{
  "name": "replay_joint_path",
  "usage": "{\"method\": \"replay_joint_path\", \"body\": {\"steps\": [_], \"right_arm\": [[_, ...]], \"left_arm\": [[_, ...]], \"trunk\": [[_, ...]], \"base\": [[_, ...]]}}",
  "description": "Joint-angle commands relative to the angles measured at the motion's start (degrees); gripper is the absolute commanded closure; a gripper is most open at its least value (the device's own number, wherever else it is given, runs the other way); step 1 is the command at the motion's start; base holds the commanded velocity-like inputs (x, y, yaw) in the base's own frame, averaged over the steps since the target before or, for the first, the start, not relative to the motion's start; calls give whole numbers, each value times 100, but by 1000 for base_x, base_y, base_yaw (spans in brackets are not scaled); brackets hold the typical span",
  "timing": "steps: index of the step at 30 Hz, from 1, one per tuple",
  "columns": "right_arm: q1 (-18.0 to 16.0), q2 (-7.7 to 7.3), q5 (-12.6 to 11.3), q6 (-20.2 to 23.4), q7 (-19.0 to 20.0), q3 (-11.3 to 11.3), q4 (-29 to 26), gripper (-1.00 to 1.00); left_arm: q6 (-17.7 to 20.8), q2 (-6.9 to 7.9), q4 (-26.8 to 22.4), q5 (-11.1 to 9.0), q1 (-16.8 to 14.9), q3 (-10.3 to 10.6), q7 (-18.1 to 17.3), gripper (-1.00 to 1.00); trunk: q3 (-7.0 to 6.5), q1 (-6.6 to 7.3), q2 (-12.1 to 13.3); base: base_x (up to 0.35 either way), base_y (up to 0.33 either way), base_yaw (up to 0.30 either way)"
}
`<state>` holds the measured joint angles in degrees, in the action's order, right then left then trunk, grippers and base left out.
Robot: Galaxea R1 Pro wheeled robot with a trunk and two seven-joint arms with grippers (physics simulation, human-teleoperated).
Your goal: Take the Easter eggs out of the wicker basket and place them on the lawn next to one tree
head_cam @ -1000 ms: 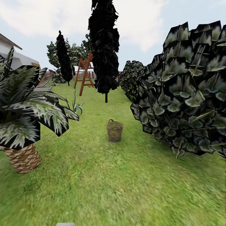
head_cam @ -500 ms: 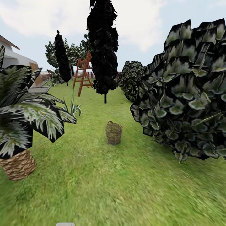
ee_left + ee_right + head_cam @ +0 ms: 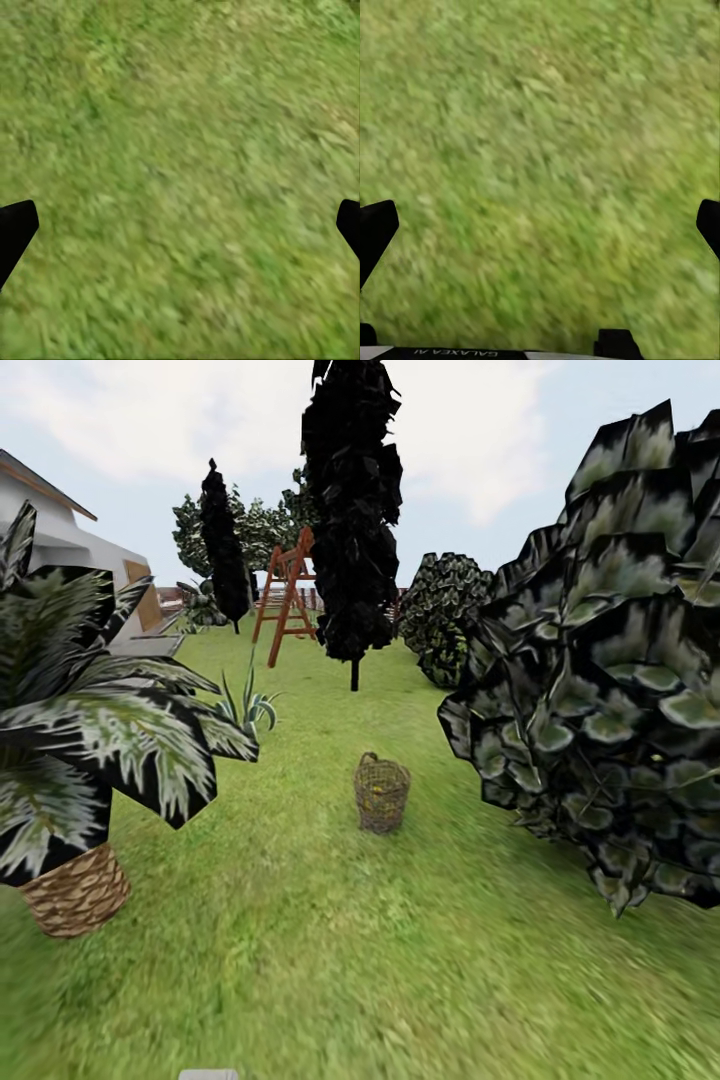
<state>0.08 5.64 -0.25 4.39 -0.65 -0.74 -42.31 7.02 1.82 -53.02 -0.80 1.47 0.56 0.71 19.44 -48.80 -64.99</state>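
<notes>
Head view: wicker basket (image 3: 381,792) upright mid-lawn (image 3: 300,960), yellow Easter eggs (image 3: 377,790) glimpsed inside. Wrist views: left gripper (image 3: 180,225), right gripper (image 3: 540,225) spread wide over grass, empty.

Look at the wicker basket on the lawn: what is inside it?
Through the open weave of the wicker basket, yellow patches show, likely the Easter eggs. The twigs cover most of them, so their number and painted bands cannot be made out.

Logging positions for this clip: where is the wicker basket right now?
In the head view the wicker basket stands on the lawn near centre, between the potted plant and the big leafy bush.
</notes>
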Motion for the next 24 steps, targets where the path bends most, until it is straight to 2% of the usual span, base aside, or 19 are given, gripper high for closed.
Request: {"method": "replay_joint_path", "body": {"steps": [1, 24], "right_arm": [[1, -1, -2, 36, -7, -6, -14, -100], [1, -1, -2, -36, -9, -23, 79, -100]], "left_arm": [[36, 2, -16, -8, 2, 6, 8, -100], [36, 2, -16, 11, 2, 6, 8, -100]], "trunk": [[5, -4, -4], [5, -4, -4]], "base": [[312, 0, 54], [306, -21, 7]]}}
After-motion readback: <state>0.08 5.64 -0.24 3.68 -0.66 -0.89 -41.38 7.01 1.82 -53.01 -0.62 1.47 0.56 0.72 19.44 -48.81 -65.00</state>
